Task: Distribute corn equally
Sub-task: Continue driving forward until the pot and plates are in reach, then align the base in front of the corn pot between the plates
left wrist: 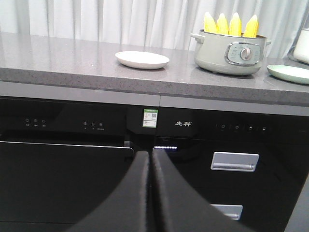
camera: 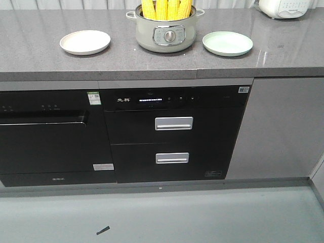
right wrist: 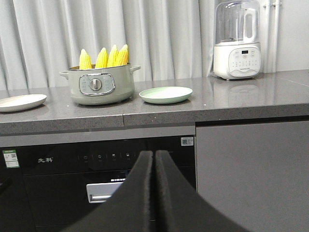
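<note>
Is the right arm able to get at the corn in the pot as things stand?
Probably yes. The corn stands upright in the lidless pot, tips above the rim, nothing blocking. The right gripper is shut and looks low, in front of the cabinets, so it must rise and open first.

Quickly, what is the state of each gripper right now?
Left gripper, black: closed, holding nothing.
Right gripper, black: closed, holding nothing.

Front view high, wrist views low, corn [camera: 167, 9] shared
</note>
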